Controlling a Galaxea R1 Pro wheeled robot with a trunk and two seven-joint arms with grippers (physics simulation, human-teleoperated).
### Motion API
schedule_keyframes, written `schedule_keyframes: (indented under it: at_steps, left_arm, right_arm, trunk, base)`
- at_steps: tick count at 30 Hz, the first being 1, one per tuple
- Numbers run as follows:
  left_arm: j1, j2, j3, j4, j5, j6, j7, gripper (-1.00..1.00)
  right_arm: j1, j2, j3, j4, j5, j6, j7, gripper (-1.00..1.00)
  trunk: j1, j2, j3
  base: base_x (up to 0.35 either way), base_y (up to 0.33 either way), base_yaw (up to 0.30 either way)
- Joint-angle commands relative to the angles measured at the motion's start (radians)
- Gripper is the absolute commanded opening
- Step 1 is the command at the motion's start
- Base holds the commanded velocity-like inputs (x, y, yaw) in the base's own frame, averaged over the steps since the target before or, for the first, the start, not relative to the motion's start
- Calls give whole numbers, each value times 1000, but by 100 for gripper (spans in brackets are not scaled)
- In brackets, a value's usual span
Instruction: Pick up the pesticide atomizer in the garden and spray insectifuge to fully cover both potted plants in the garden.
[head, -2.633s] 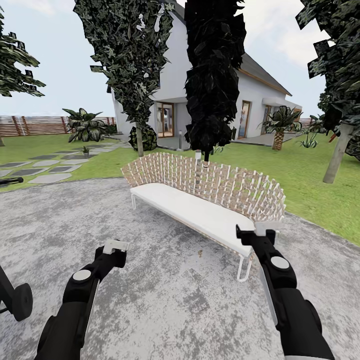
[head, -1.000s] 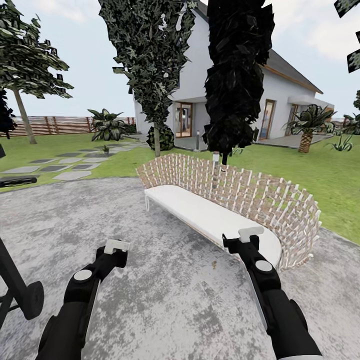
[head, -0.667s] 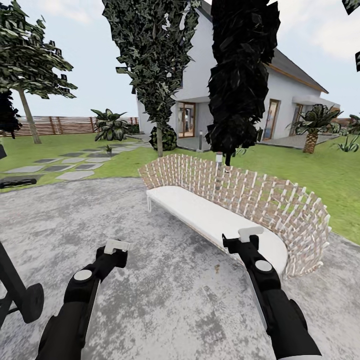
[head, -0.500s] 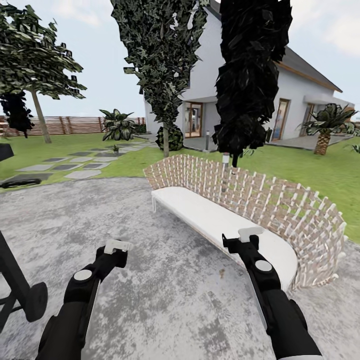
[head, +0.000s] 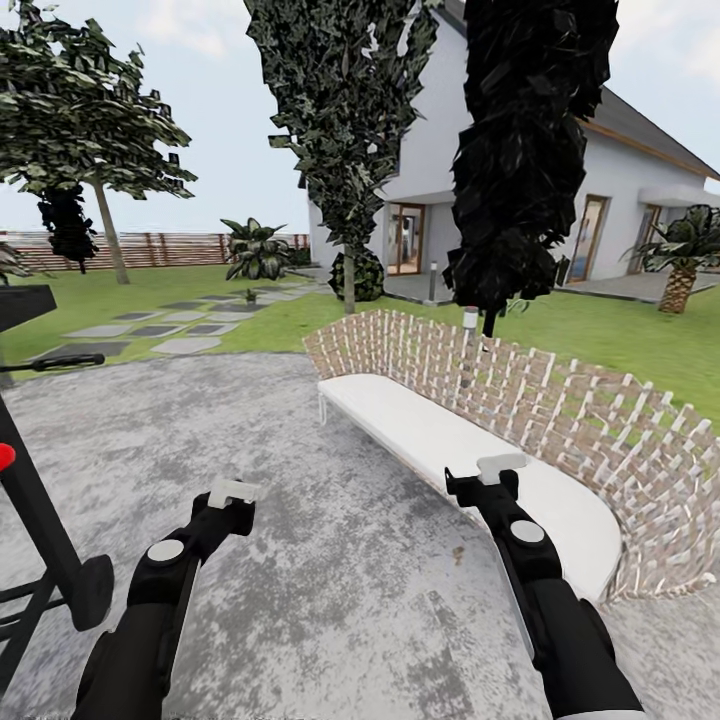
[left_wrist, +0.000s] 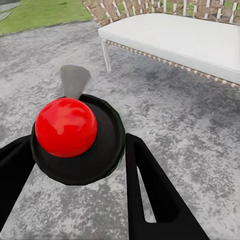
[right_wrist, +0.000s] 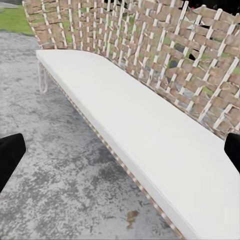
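1. Since the sprayer is in the left pincer, the task is judged to be past its start: picking up is done, and both plants are left to be sprayed.
2. At the left edge of the head view a black stand (head: 35, 520) with a red dot is seen on the grey patio (head: 330, 600).
3. In the upper left, stepping stones (head: 185, 345) are laid across the lawn (head: 150, 290) towards a brown fence (head: 170, 248). A tiny green plant (head: 250, 297) at their far end may be one of the potted plants, but it is too small to tell.
4. The left gripper (head: 232, 492) is held low over the patio. In its wrist view the fingers (left_wrist: 150, 195) are part-closed. A red ball (left_wrist: 66, 126) on a black disc is seen between them, and this is the sprayer, held by its sides.
5. A white bench (head: 440, 440) with a woven back is placed right of centre.
6. The right gripper (head: 500, 466) is held in front of the bench seat, its fingers (right_wrist: 9, 152) spread fully apart with nothing between them.
7. The sprayer is in the left gripper, so it is judged that the plants must next be reached and sprayed.
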Motion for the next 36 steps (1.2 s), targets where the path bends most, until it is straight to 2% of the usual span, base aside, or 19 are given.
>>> schedule_keyframes:
  at_steps: [1,11,18,23,36]
  left_arm:
    - [-1,-1,2,-1,-10,2,-11,-100]
    - [-1,-1,2,-1,-10,2,-11,-100]
    - [-1,-1,2,0,-10,2,-11,-100]
    - [-1,-1,2,-1,-10,2,-11,-100]
    - [-1,-1,2,0,-9,2,-11,-100]
  right_arm:
    - [0,0,0,-2,10,6,3,100]
    - [0,0,0,-2,11,6,3,100]
    - [0,1,1,-2,12,6,4,100]
    - [0,0,0,-2,10,6,3,100]
    - [0,0,1,-2,10,6,4,100]
  trunk:
    - [0,-1,-2]
    - [0,-1,-10]
    - [0,-1,-10]
    - [0,-1,-11]
    - [0,-1,-15]
  base:
    - [0,0,199]
    - [53,0,226]
    - [290,0,41]
    - [67,0,1]
    - [319,-26,92]
